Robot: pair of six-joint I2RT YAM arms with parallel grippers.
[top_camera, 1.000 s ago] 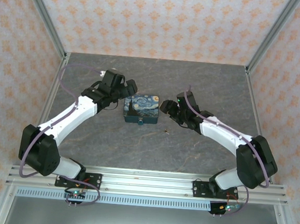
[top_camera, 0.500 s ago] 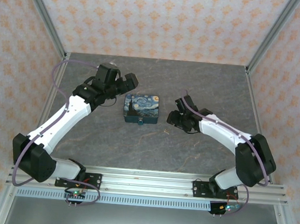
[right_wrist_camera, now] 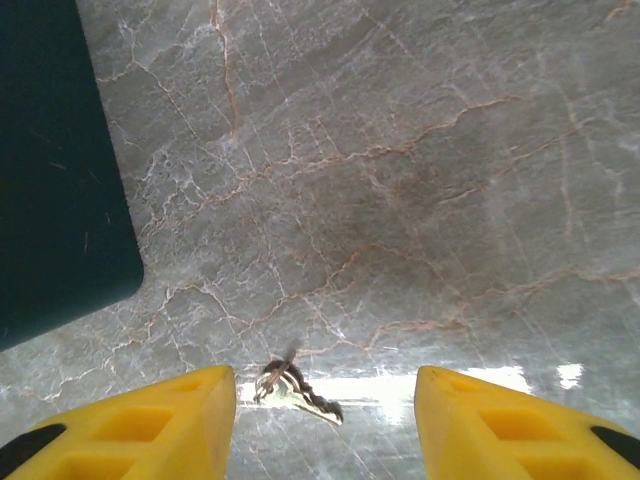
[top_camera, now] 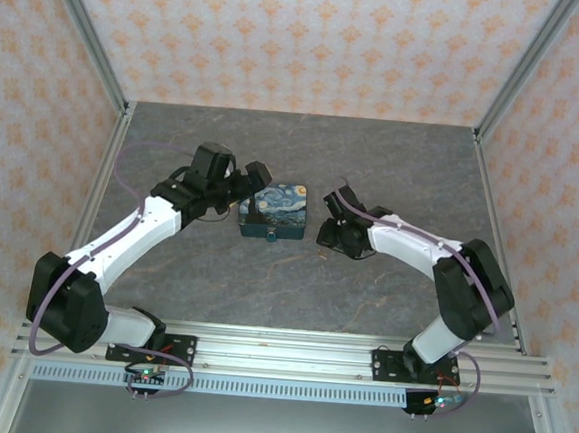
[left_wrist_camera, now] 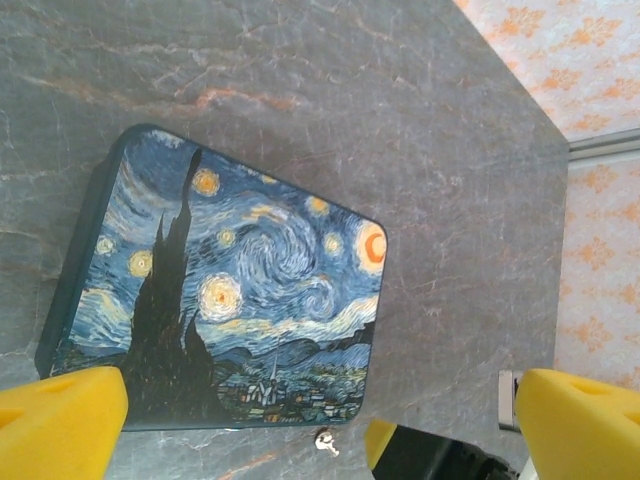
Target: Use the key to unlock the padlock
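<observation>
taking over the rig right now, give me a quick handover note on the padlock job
Left gripper: open, over the box's far left edge, holding nothing.
Right gripper: open, fingers either side of the key, not gripping it.
Box: flat on the table, painted face up, unheld.
Key: lying on the table just right of the box, apart from it.
Done: right gripper lined up on the key.
Left: grasp the key, steady the padlock, insert, turn.
</observation>
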